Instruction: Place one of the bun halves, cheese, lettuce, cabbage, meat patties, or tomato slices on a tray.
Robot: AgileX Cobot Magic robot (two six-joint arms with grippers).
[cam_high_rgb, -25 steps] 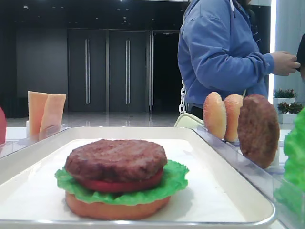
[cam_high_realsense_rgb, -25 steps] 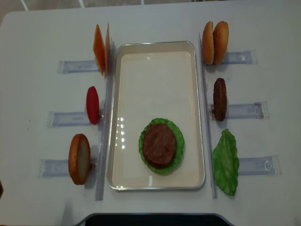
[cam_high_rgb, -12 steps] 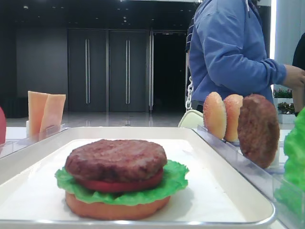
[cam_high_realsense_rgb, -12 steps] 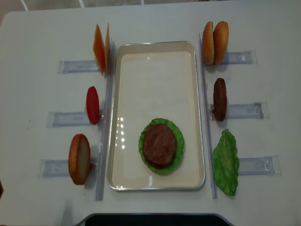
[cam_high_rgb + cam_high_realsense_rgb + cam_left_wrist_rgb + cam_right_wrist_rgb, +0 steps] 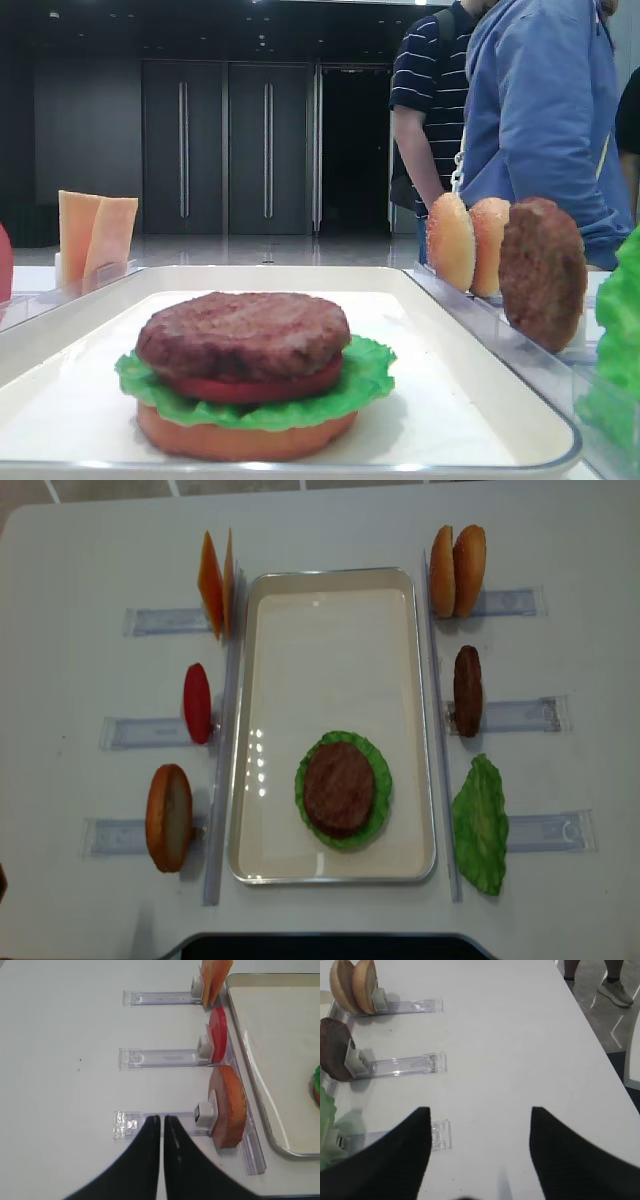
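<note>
The white tray (image 5: 330, 580) holds a stack: a bun half (image 5: 240, 440), lettuce (image 5: 372, 375), a tomato slice (image 5: 250, 388) and a meat patty (image 5: 339, 788) on top. On edge to its left stand cheese (image 5: 215, 580), a tomato slice (image 5: 197, 702) and a bun half (image 5: 168, 817). To its right are two bun halves (image 5: 458, 570), a patty (image 5: 467, 690) and a lettuce leaf (image 5: 480, 823). My left gripper (image 5: 162, 1119) is shut and empty, off to the near left of the holder beside that left bun half (image 5: 230, 1105). My right gripper (image 5: 480, 1110) is open over bare table.
Clear plastic holders (image 5: 160, 620) carry the pieces on both sides of the tray. People (image 5: 540, 110) stand behind the table. The table's right edge (image 5: 592, 1035) drops to the floor. Neither gripper shows in the overhead view.
The people behind the table have shifted to the right. Neither the food, the tray nor the grippers have moved.
</note>
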